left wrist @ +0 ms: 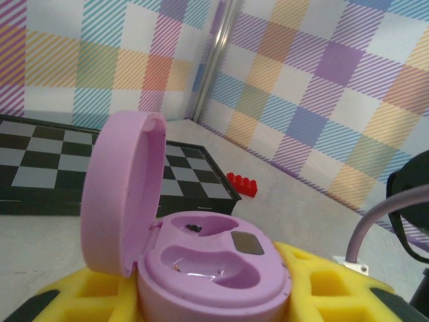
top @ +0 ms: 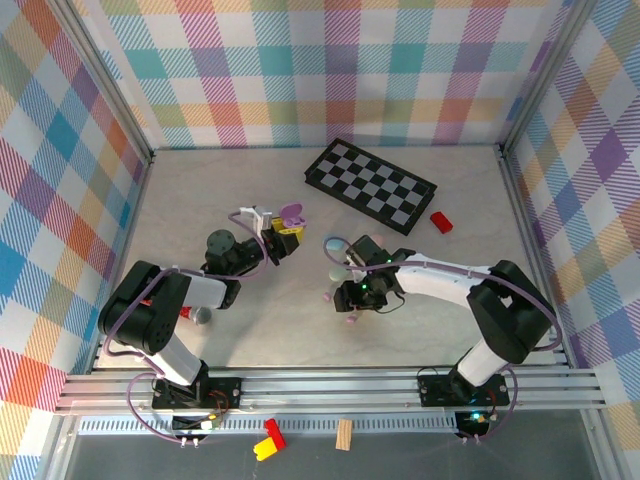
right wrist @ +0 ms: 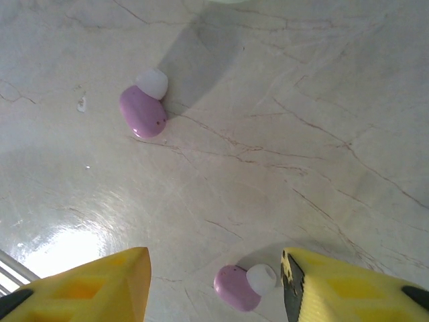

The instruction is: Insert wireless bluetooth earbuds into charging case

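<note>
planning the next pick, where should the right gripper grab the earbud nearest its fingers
Probably take the near earbud by its pink body, not the whitish tip, from above: it lies flat on the table below the open right gripper.

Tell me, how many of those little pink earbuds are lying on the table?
2. The far earbud lies alone on the tabletop; the near earbud lies under the open right gripper, toward one side. More may be hidden beneath the arms.
</note>
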